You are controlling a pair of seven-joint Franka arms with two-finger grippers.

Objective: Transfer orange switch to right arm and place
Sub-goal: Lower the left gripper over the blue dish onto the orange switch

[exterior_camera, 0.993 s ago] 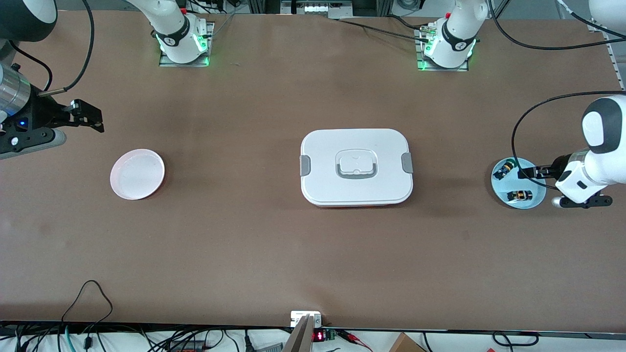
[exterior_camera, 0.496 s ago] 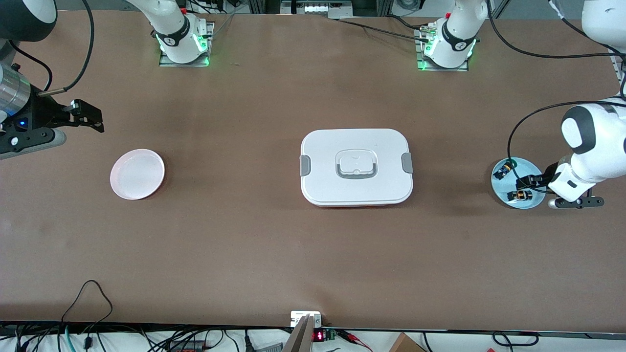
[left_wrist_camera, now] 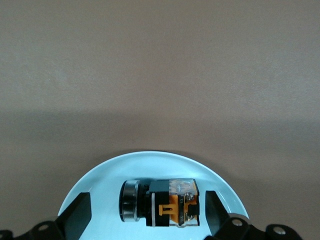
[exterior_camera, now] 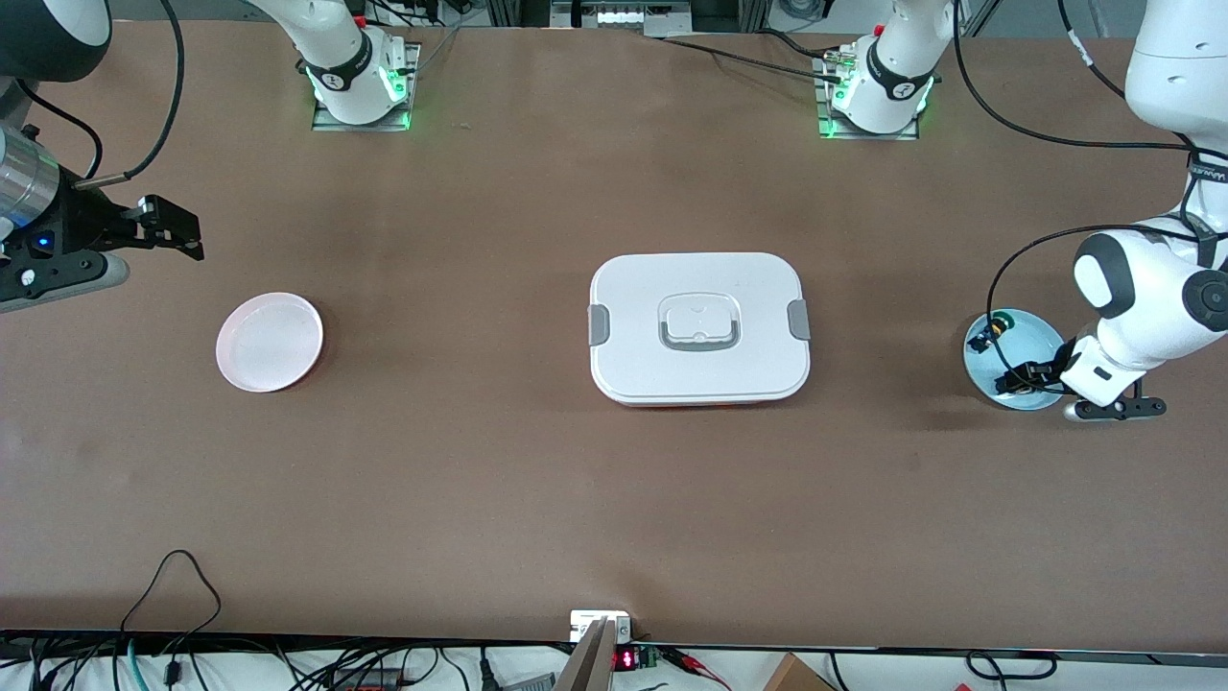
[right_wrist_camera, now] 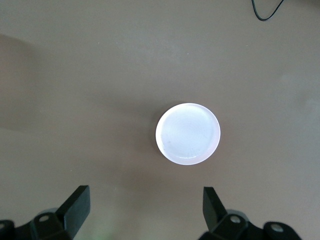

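Left wrist view shows the orange switch (left_wrist_camera: 160,207) lying on its side on the light blue plate (left_wrist_camera: 105,175) at the left arm's end of the counter (exterior_camera: 537,480), between the spread fingers (left_wrist_camera: 77,217) of the left pincer (left_wrist_camera: 147,215), which touch nothing. Over the counter's right-arm end, the right pincer (right_wrist_camera: 145,210) waits with its fingers apart, empty, near the pink plate (exterior_camera: 269,342).

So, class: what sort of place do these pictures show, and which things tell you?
Probably a robotics lab: two white robot arms bolted to a brown table, cables along its edge, and test props like a white lidded box.
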